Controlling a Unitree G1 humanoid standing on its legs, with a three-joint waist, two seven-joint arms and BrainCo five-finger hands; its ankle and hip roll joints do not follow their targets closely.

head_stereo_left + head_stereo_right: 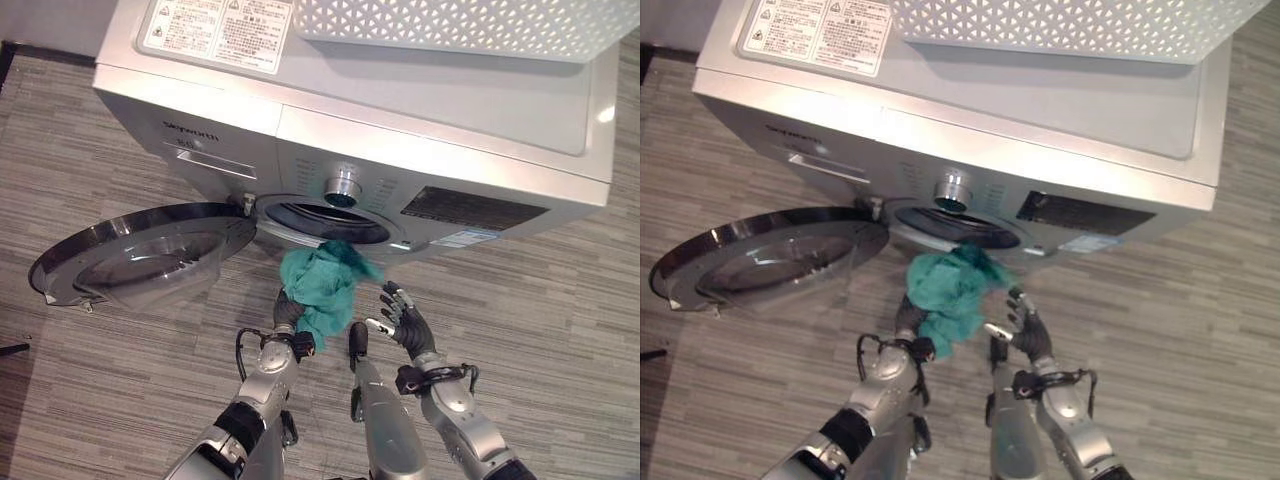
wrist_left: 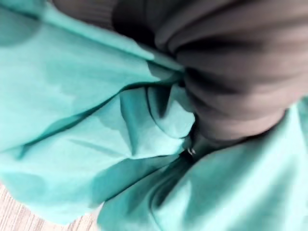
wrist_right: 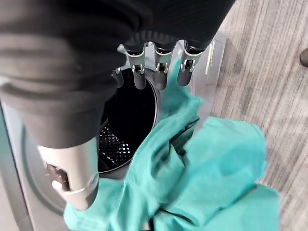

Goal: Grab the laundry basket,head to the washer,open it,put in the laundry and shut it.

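We hold the teal cloth [image 1: 322, 285] up in our left hand [image 1: 287, 310], its far end at the washer [image 1: 400, 130] mouth; those fingers grip it. Our right hand [image 1: 405, 318] hovers just right, fingers loosely spread. Door [image 1: 140, 255] swung left; basket [image 1: 460, 25] atop.

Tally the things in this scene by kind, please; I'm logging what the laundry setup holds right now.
Washing machine: 1, door swung open
White laundry basket: 1, on top of the washer
Teal cloth: 1, at the drum opening, bunched over the left hand
Robot hands: 2, counting the right hand
Total: 5
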